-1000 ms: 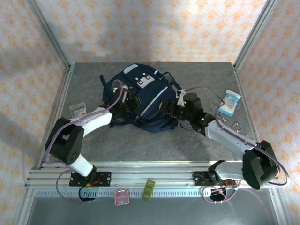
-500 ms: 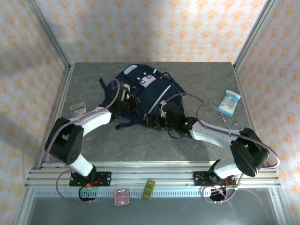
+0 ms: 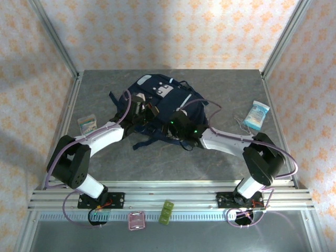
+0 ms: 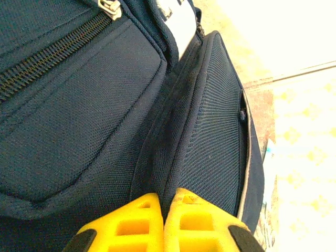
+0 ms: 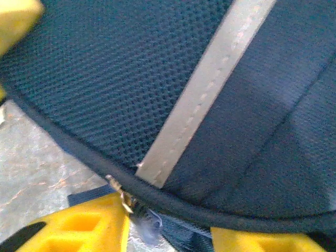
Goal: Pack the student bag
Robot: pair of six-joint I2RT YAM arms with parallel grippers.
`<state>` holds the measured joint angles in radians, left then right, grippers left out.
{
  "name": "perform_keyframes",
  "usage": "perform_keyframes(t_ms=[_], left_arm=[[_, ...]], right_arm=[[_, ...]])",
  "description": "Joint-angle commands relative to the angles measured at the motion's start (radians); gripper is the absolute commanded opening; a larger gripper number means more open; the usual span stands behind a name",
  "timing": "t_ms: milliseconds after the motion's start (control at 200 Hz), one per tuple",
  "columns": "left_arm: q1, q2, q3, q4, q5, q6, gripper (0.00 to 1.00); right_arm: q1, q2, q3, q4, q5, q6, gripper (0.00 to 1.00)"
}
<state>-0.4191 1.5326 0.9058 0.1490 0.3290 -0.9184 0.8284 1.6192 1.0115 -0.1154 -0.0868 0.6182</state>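
We have just pinched the left gripper (image 4: 164, 202) shut on the student bag (image 3: 168, 105), steadying it while our half-open right gripper (image 5: 168, 233) reaches the zipper pull (image 5: 122, 196).

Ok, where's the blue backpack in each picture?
Top view: student bag at the table's centre, toward the back.
Left wrist: student bag across the left and middle, close up.
Right wrist: student bag across the top and right, close up.
Shared landmark: its pale front patch, in the top and left wrist views.

Navy mesh student bag (image 5: 105, 79), grey stripe (image 5: 210, 89), piped edge (image 5: 173, 202), zip pull (image 5: 122, 195) beside one yellow finger of parted claw (image 5: 168, 239)
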Motion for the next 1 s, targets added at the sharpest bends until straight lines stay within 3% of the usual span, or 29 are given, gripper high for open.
perform_keyframes(t_ms=[0, 140, 255, 360, 811, 991], left_arm=[[-0.036, -0.051, 0.003, 0.149, 0.088, -0.039, 0.0], [-0.035, -0.052, -0.002, 0.15, 0.078, -0.035, 0.0], [-0.029, -0.048, 0.01, 0.127, 0.067, -0.01, 0.0], [-0.021, -0.046, 0.017, 0.096, 0.045, 0.017, 0.0], [0.036, -0.057, 0.008, -0.015, -0.015, 0.137, 0.0], [0.036, -0.051, 0.009, -0.021, -0.017, 0.153, 0.0]], right_arm=[[0.003, 0.033, 0.065, 0.017, 0.125, 0.045, 0.35], [0.009, 0.028, 0.066, -0.017, 0.168, 0.054, 0.18], [0.008, 0.001, 0.052, -0.048, 0.173, 0.03, 0.15], [0.009, -0.016, 0.049, -0.098, 0.163, -0.009, 0.0], [-0.062, -0.162, -0.06, -0.245, 0.2, -0.08, 0.01], [-0.079, -0.13, -0.02, -0.303, 0.235, -0.136, 0.0]])
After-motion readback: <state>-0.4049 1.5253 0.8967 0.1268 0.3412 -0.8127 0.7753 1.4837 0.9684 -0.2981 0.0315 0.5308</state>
